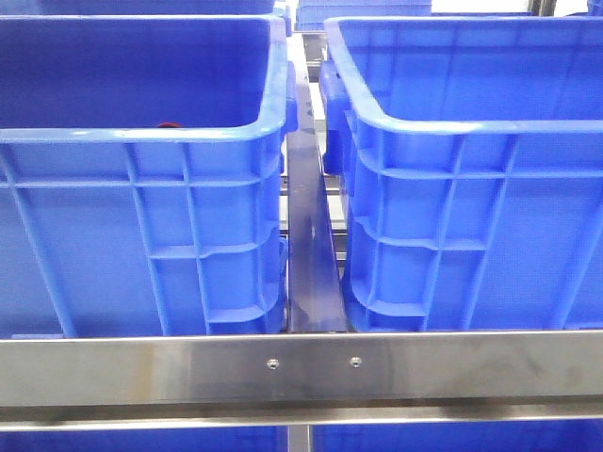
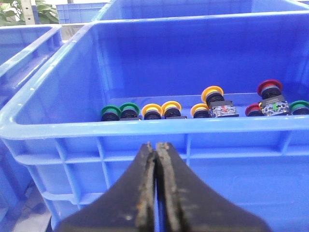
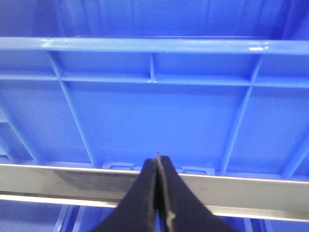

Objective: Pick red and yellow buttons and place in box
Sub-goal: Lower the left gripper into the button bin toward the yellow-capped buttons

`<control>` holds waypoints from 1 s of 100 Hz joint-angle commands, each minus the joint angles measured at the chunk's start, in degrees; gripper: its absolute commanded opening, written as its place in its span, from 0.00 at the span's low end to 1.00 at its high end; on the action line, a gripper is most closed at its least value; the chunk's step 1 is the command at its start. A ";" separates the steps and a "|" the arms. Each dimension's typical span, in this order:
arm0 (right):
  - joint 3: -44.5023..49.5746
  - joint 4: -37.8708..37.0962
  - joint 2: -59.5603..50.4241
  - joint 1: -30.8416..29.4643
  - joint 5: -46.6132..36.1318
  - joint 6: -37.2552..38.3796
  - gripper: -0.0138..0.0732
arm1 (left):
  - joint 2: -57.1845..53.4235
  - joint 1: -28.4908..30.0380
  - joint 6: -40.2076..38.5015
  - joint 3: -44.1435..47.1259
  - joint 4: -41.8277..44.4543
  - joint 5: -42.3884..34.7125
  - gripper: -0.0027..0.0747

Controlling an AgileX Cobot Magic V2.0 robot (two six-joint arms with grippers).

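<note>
Lying in a row on the crate (image 2: 48, 121) floor, the yellow buttons (image 2: 171, 108) and red buttons (image 2: 269, 88) are judged light, hard and smooth; the round cap is best gripped. Left pincer (image 2: 157, 145) and right pincer (image 3: 158, 157) are closed and empty.

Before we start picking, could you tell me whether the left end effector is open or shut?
Shut: the left end effector's two dark fingers press together, holding nothing.
</note>
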 commanded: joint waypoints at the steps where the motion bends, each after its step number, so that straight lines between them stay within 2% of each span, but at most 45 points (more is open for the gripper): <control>1: -0.94 -0.64 -1.16 0.19 -4.44 -0.21 0.08 | -1.67 0.08 -0.33 3.04 0.01 -4.40 0.01; 80: -0.94 -0.64 -1.16 0.19 -4.44 -0.21 0.08 | -1.67 0.21 -0.33 3.04 -0.04 -5.43 0.01; 89: -0.94 -0.64 -1.16 0.19 -4.44 -0.21 0.08 | -1.67 0.21 -0.33 1.19 -0.43 -5.71 0.01; 100: -0.94 -0.64 -1.16 0.19 -4.44 -0.21 0.08 | -1.67 0.21 -0.33 -3.65 -0.43 -2.17 0.01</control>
